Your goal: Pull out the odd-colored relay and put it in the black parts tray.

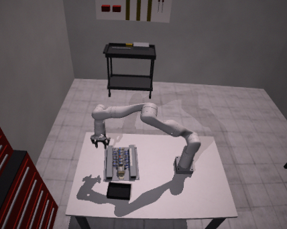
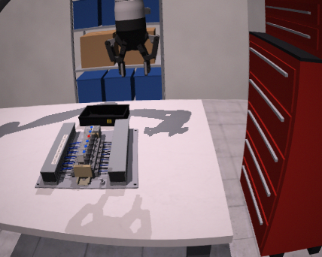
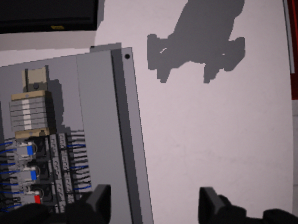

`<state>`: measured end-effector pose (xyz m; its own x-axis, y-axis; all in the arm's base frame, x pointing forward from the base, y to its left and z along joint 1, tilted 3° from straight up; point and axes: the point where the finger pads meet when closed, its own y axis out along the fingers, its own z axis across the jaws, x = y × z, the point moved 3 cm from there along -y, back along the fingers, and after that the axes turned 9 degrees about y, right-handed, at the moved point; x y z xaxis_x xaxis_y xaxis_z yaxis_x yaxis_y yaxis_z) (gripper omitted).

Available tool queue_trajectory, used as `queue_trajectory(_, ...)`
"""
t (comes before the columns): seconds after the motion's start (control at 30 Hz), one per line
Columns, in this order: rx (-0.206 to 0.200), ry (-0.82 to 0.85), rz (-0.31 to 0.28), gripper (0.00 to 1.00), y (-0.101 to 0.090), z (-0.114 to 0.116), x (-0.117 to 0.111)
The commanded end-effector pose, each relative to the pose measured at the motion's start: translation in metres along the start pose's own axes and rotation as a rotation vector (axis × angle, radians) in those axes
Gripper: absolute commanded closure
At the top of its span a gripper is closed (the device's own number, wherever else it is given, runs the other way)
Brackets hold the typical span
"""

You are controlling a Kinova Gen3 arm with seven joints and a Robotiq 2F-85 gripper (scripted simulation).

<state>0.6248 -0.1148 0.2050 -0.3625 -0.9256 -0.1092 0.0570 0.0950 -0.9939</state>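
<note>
The relay panel [image 1: 135, 165] [image 2: 123, 152] [image 3: 100, 125] lies flat on the white table [image 1: 192, 187] [image 2: 170, 180] [image 3: 210, 140]. A row of relays runs down its middle. Most have blue buttons; one has a red button [image 2: 89, 136] [image 3: 37, 199], third in the row from the end nearest the black tray. The black parts tray [image 1: 119, 191] [image 2: 104, 114] [image 3: 47, 15] sits empty just beyond one end of the panel. My gripper [image 1: 100, 143] [image 2: 133, 71] [image 3: 154, 202] is open and empty. It hangs well above the table, over the panel's long edge beside the red-button relay.
A red tool cabinet [image 1: 14, 197] [image 2: 290, 131] stands close to one table side. A black cart [image 1: 129, 67] stands at the back wall. Shelves with blue and brown boxes [image 2: 102, 49] stand behind the table. The arm's base [image 1: 185, 165] is bolted to the table.
</note>
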Motion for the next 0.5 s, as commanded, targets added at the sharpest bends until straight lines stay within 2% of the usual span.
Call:
queue_trajectory(0.0, 0.004, -0.009, -0.001, 0.39, 0.005, -0.004, 0.010)
queue_trajectory(0.47, -0.002, -0.041, -0.012, 0.39, 0.028, -0.025, 0.046)
